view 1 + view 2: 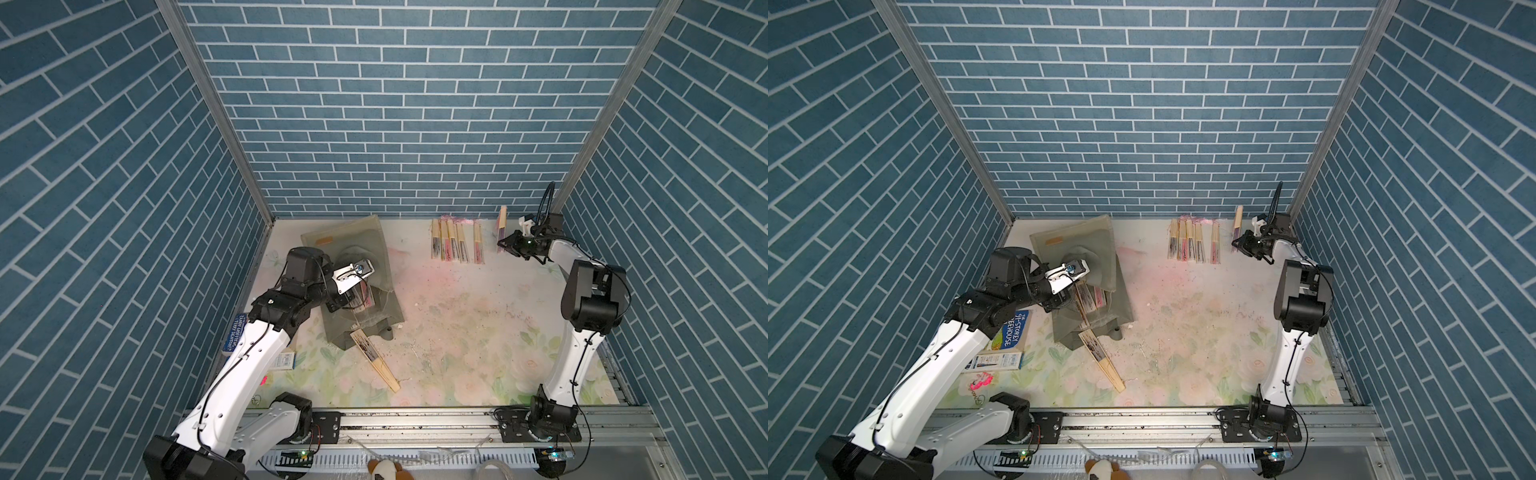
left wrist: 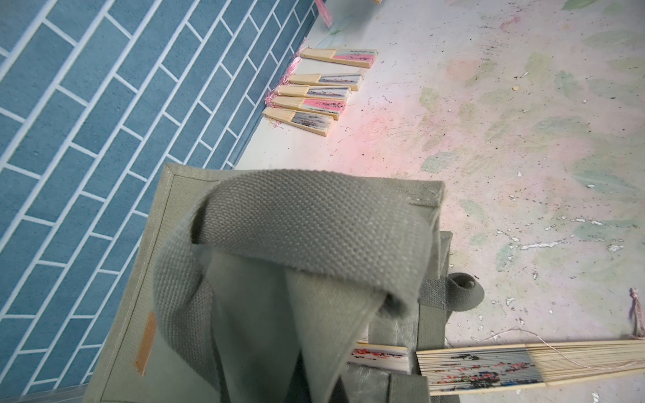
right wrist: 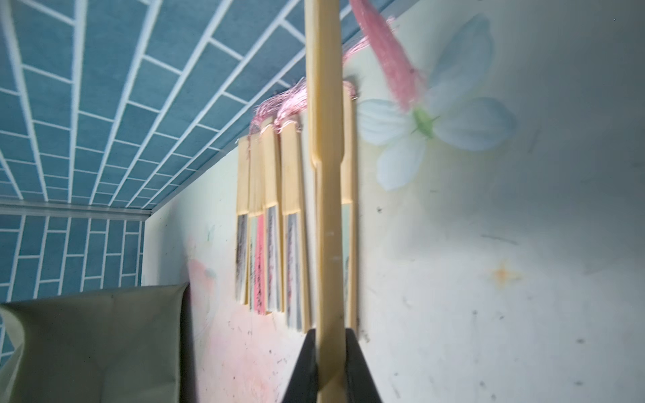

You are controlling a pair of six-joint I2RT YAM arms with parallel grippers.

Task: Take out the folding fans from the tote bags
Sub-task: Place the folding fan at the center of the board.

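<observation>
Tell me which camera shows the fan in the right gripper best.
The right wrist view: the fan fills the frame lengthwise, its bamboo guard clamped in the right gripper. Both top views show it only as a small pale stick near the back wall. The left wrist view mostly shows the tote bag, hardly this fan.

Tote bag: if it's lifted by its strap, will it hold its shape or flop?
The tote bag will probably flop: its fabric lies creased and folded. The strap looks limp, curling over itself. The fans at its mouth might slide out.
</observation>
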